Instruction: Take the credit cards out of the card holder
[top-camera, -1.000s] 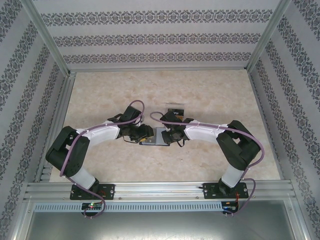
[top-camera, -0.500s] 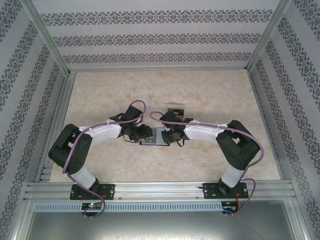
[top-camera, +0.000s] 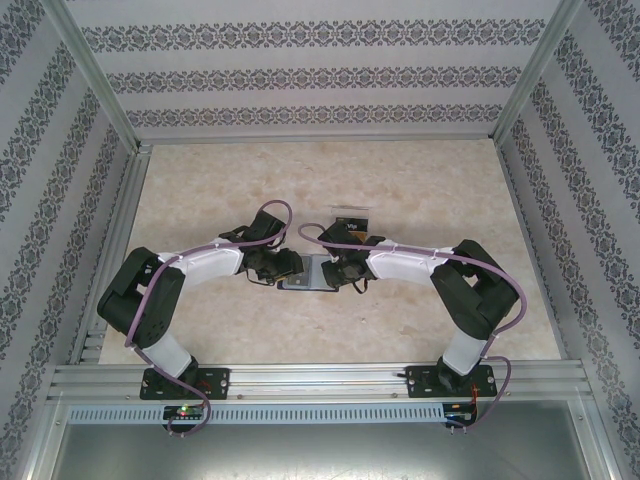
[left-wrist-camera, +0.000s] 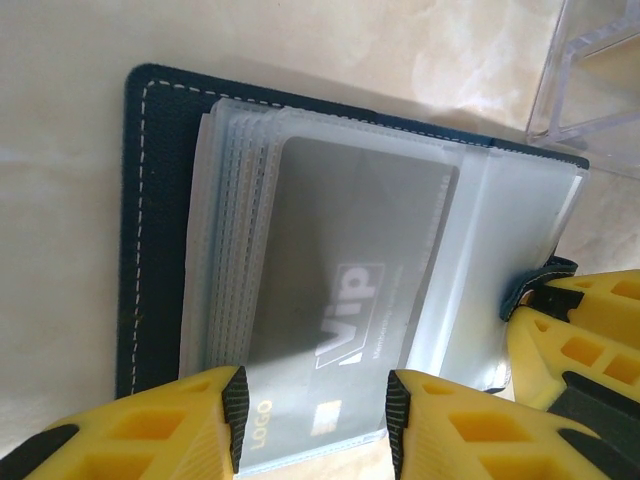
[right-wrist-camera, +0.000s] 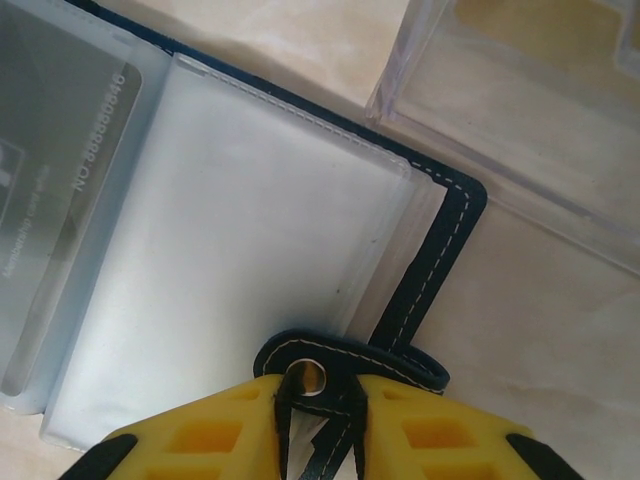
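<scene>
Card holder (left-wrist-camera: 150, 200) is held by its tab (right-wrist-camera: 385, 362), pinched in right gripper (right-wrist-camera: 318, 410); left gripper (left-wrist-camera: 315, 415) is spread over grey card (left-wrist-camera: 340, 290), which probably needs sliding out next.

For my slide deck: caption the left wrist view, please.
Left hand straddles a grey VIP card sleeved in the open holder; right hand grips its tab.

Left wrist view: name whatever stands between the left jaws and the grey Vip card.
Only the frosted clear plastic sleeve of the dark navy folding card holder: it covers the grey plastic Vip card. The left gripper has its jaws open astride the sleeve's near edge, with nothing else between.
</scene>
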